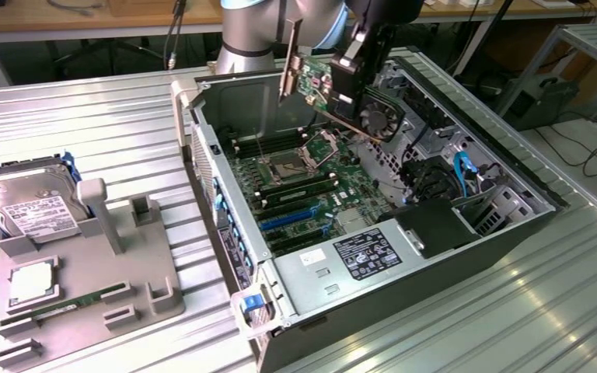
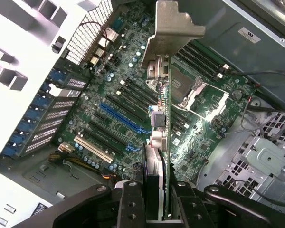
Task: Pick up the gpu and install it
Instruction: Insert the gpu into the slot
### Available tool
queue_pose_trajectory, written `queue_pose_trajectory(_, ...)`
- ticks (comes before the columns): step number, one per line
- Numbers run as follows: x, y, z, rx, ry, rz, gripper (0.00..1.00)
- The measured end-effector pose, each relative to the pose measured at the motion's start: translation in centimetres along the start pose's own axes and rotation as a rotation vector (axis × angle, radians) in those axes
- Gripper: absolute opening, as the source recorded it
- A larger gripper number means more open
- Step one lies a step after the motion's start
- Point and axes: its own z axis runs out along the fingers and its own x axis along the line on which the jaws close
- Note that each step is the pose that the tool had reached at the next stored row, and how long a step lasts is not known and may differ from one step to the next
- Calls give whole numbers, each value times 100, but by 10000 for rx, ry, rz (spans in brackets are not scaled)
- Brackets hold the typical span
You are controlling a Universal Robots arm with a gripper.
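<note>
Pick-up complete: the fingers (image 2: 129, 204) are clamped on the gpu (image 1: 342, 95), a thin dark circuit card with black fan and pale bracket. It hangs tilted above the green motherboard (image 1: 298, 186) inside the open grey computer case (image 1: 242, 105) and is not yet seated.

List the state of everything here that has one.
gpu, held clear above the motherboard, not seated.
hand, shut on the gpu.
computer case, on its side, open.
long blue slot, empty.
hard drive, standing in the grey holder.
memory stick, lying in the grey holder.
</note>
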Motion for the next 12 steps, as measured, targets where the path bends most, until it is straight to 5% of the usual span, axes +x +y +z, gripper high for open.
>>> queue_pose_trajectory(12,0,0,0,-27,-24,-1300,27)
